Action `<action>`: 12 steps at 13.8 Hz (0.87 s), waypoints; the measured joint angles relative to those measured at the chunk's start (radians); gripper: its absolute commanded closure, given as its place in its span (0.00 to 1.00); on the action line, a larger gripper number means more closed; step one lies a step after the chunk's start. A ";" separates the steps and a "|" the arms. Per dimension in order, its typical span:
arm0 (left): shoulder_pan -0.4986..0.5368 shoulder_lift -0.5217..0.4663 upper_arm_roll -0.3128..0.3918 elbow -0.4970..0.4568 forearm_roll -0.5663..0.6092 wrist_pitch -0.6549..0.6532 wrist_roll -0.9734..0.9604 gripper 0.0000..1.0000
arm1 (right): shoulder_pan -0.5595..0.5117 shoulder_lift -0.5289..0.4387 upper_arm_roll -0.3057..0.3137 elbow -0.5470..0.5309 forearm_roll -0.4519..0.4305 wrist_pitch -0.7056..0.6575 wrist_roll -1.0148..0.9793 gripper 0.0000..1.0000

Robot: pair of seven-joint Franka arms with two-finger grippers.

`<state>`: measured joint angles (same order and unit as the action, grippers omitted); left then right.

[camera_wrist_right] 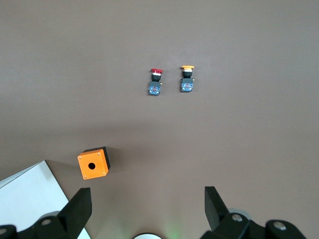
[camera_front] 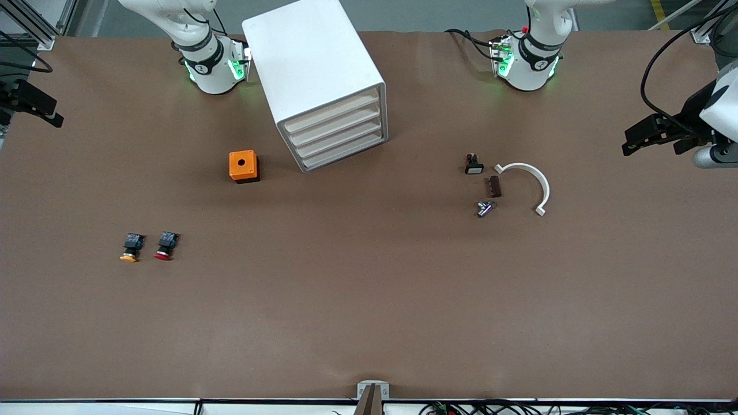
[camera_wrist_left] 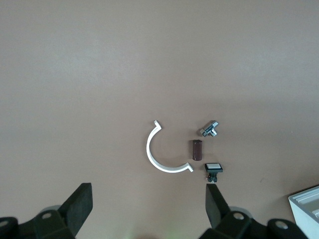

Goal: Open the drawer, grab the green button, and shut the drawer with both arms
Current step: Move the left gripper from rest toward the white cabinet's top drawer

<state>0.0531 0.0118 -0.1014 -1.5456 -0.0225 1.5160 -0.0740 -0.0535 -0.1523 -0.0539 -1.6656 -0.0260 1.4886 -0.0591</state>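
Observation:
The white cabinet [camera_front: 311, 57] stands at the robots' edge of the table, between the two bases. Its four drawers are all pushed in, the lowest drawer [camera_front: 343, 153] included. The button is hidden. My left gripper [camera_wrist_left: 149, 209] hangs open and empty high over bare table at the left arm's end [camera_front: 651, 135], beside a white arc. My right gripper [camera_wrist_right: 147, 209] hangs open and empty high over the right arm's end [camera_front: 31, 104], near the orange box. A corner of the cabinet shows in both wrist views [camera_wrist_left: 306, 206] [camera_wrist_right: 30, 199].
An orange box [camera_front: 244, 166] with a round hole sits beside the cabinet. An orange-capped button [camera_front: 131, 248] and a red-capped one [camera_front: 166, 246] lie nearer the front camera. A white arc [camera_front: 527, 184], a white-topped switch [camera_front: 474, 165], a brown block [camera_front: 494, 186] and a metal fitting [camera_front: 484, 208] lie together.

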 measured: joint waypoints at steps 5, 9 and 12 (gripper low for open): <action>0.000 0.000 0.000 0.000 0.000 0.000 0.000 0.00 | 0.000 -0.008 -0.001 -0.017 0.000 0.002 -0.001 0.00; 0.003 0.014 0.001 0.000 0.000 0.000 -0.002 0.00 | 0.000 -0.017 -0.001 -0.030 0.000 0.003 -0.001 0.00; 0.002 0.046 0.001 0.000 0.000 0.000 -0.003 0.00 | -0.005 -0.025 -0.003 -0.036 0.000 0.003 -0.001 0.00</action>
<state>0.0546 0.0582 -0.1007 -1.5461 -0.0225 1.5160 -0.0767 -0.0586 -0.1772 -0.0565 -1.7016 -0.0259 1.4913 -0.0602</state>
